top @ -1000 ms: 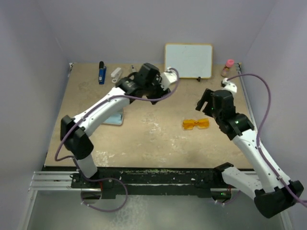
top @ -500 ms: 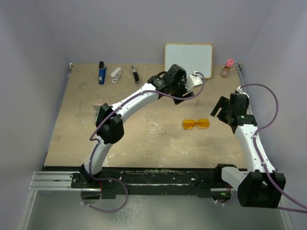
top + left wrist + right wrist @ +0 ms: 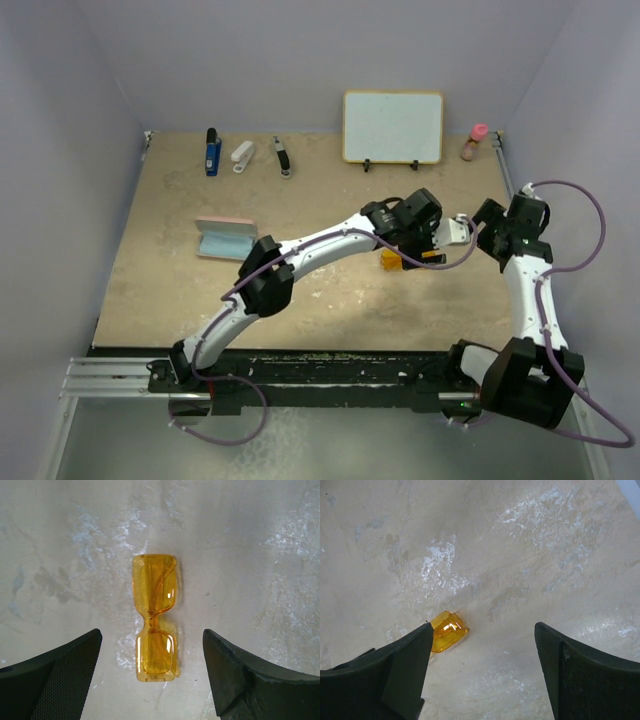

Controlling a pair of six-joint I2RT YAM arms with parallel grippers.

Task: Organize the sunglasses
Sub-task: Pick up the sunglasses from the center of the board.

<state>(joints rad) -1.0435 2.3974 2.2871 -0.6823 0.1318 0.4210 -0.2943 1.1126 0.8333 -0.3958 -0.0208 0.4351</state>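
Note:
The sunglasses, small, folded, with translucent orange lenses and frame, lie flat on the tan table. My left gripper hangs open right above them, one lens end lying between its dark fingers without contact. From the top view the left gripper covers most of the sunglasses. My right gripper hovers to their right, open and empty. In its own view one orange end of the sunglasses shows beside the left finger of the right gripper.
A pink case with light blue on it lies at the left middle. Along the back stand a whiteboard, a blue stapler, a white item, a dark tool and a pink-capped bottle. Walls enclose the table.
My left arm has swung from the back middle rightward and down over the sunglasses, its jaws spreading wider. The right arm has pulled back toward the right edge.

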